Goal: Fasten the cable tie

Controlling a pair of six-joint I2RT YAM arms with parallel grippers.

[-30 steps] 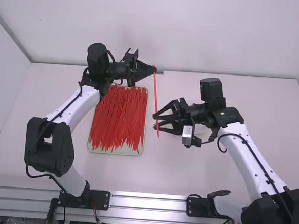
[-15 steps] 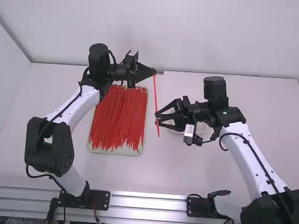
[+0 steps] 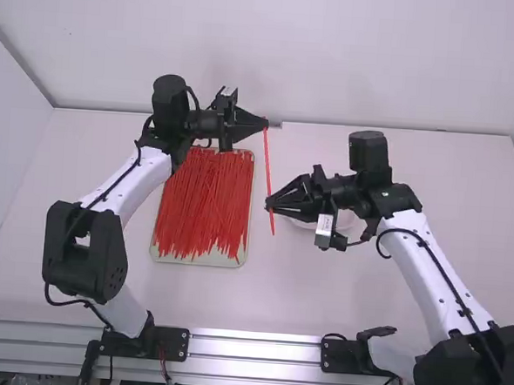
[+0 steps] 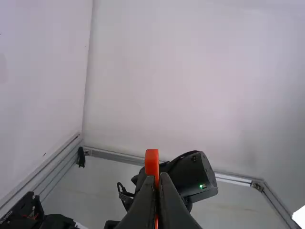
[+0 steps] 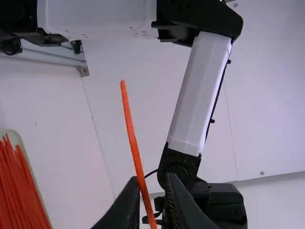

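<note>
Beside the tray (image 3: 197,259), left fingers pinch cable tie (image 3: 267,177), right fingers close around it.

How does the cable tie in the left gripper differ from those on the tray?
The held cable tie is single; the tray ties are a heap. The held cable tie hangs from the left gripper; the tray ties lie flat. Both are red, straight, unlooped.
</note>
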